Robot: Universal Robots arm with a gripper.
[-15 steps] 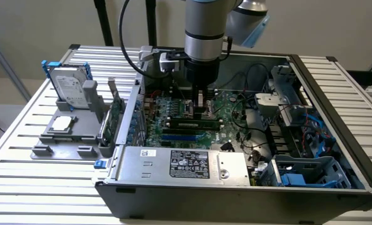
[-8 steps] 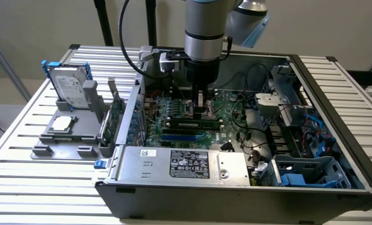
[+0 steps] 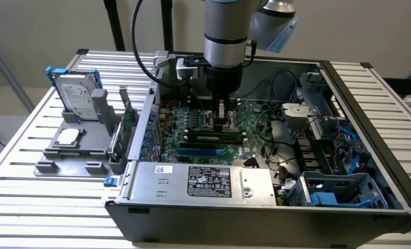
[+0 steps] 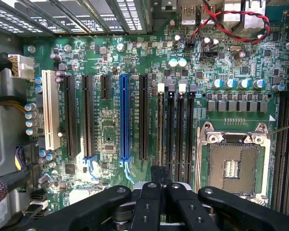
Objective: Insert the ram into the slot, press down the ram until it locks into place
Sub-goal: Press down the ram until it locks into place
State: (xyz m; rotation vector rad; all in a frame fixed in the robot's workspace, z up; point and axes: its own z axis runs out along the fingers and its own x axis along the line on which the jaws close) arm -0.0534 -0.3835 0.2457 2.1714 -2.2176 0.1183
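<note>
The ram (image 3: 212,138) is a thin green stick with dark chips and a white label. It stands on edge in a black memory slot (image 4: 160,88) on the motherboard. In the wrist view the ram (image 4: 160,130) is seen edge-on in the socket nearest the black and blue expansion slots. The parallel sockets beside it (image 4: 179,130) are empty. My gripper (image 3: 223,124) hangs straight down over the ram's middle, its fingers together with nothing between them. In the wrist view the gripper (image 4: 160,174) covers the near end of the slot. I cannot tell whether the tips touch the ram.
A blue slot (image 4: 124,120) and the silver CPU socket (image 4: 232,166) flank the memory sockets. The power supply (image 3: 205,181) walls the case front, with a drive cage (image 3: 337,189) and cables at the exterior view's right. A grey fixture with a hard drive (image 3: 79,101) stands outside the case.
</note>
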